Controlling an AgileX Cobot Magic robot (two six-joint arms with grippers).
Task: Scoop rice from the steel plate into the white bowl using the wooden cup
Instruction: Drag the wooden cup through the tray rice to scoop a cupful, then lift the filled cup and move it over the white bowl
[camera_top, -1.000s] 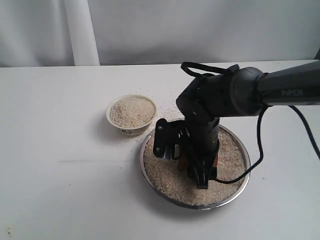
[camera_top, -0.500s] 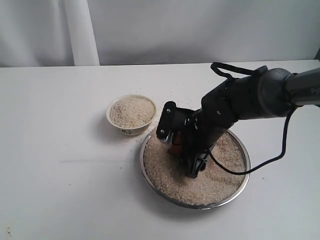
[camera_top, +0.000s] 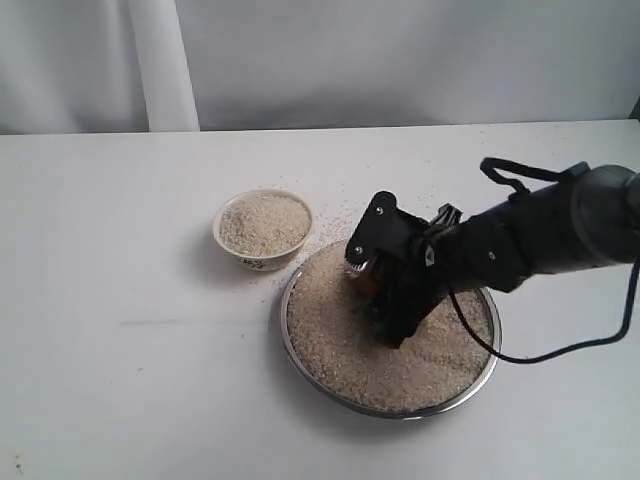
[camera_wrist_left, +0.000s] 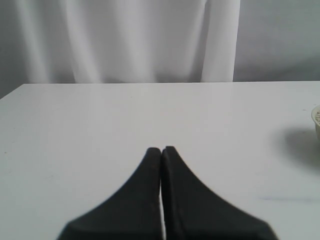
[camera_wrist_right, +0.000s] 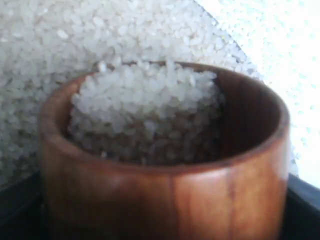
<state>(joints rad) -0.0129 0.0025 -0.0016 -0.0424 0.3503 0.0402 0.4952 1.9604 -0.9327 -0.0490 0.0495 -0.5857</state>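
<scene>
R gripper (camera_top: 363, 274) clamped on cup (camera_top: 357, 283). Over the last sec we saw the wrist go from digging mid-plate to drawn back and rolled. The cup is now still inside the plate (camera_top: 400, 412) on the side toward the bowl (camera_top: 232, 250).

Wrist cam: cup (camera_wrist_right: 165, 190) mouth-up, roughly half full of rice (camera_wrist_right: 145, 110). We judge the scoop done; carry + tip come next.

Plate sits right of centre on the worktop (camera_top: 120, 330), nearer the front edge. Bowl just beside it toward the back-left corner, already near full, so spill is likely on the pour. Loose grains betw. the two.

L gripper (camera_wrist_left: 161, 152) pinched closed, holding nothing, over bare worktop.
</scene>
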